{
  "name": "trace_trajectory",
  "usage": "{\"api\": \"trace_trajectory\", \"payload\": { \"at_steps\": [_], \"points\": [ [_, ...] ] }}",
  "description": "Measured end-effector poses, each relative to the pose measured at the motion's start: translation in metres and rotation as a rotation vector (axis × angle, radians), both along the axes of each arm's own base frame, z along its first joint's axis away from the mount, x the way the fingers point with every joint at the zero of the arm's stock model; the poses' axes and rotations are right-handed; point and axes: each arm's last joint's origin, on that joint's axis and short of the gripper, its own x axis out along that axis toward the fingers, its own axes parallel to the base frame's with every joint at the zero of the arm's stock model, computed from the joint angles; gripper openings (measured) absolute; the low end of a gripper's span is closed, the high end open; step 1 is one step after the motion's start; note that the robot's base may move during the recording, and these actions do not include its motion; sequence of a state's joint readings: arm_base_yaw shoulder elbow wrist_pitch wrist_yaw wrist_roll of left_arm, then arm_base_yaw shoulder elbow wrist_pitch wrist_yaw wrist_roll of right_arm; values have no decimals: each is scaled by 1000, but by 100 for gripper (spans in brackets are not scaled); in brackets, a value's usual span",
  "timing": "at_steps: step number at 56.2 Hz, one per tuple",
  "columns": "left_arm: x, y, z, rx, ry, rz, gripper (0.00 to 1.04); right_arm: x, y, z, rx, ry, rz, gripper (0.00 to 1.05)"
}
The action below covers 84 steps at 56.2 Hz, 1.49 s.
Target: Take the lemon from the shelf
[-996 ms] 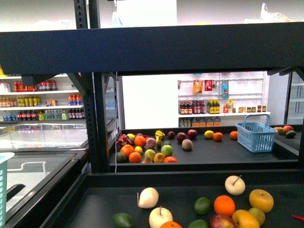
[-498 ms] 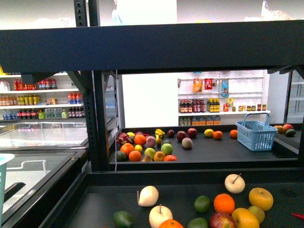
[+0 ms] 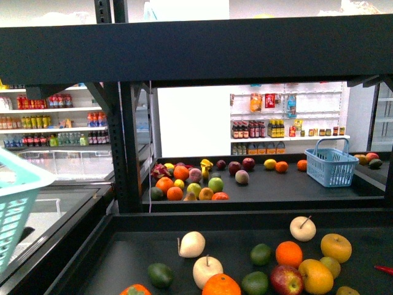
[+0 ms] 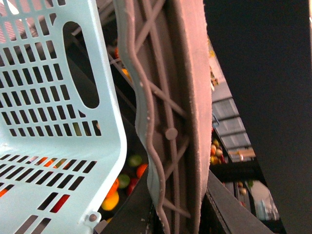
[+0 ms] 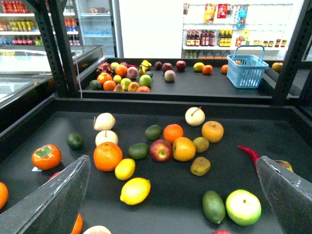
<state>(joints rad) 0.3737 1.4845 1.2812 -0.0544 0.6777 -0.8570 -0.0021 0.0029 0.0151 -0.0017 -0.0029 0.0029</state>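
Observation:
The lemon [image 5: 135, 191], bright yellow and oval, lies on the near dark tray of the black shelf [image 5: 273, 127], with a smaller yellow fruit [image 5: 125, 168] just behind it. It is below the edge of the front view. My right gripper [image 5: 173, 163] hangs over this tray, wide open and empty, with the lemon between its fingers [image 5: 48, 204] and nearer this one. My left gripper [image 4: 141, 146] is shut on a light teal basket [image 4: 48, 97], which shows raised at the far left of the front view [image 3: 18, 203].
Around the lemon lie an orange [image 5: 107, 156], a red apple [image 5: 161, 150], a green avocado [image 5: 213, 206], a green-white apple [image 5: 243, 206] and a red chili [image 5: 249, 153]. A blue basket [image 3: 331, 165] and more fruit sit on the far tray. A shelf upright [image 3: 126, 147] stands left.
The teal basket has risen and tilted into the front view at the left. The view has shifted a little, showing more fruit on the near tray.

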Motion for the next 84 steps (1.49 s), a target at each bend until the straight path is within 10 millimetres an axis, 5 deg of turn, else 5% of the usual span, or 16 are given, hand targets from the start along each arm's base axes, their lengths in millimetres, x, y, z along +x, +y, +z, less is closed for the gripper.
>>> {"api": "trace_trajectory", "payload": {
  "at_steps": [8, 32, 55, 84],
  "points": [
    [3, -53, 1, 43, 3, -142, 16, 0, 0, 0, 0, 0, 0, 102],
    [19, -215, -42, 141, 4, -631, 12, 0, 0, 0, 0, 0, 0, 102],
    [39, -270, -53, 142, -32, -718, 12, 0, 0, 0, 0, 0, 0, 102],
    [41, -305, -74, 86, 18, -705, 12, 0, 0, 0, 0, 0, 0, 102]
  ]
}}
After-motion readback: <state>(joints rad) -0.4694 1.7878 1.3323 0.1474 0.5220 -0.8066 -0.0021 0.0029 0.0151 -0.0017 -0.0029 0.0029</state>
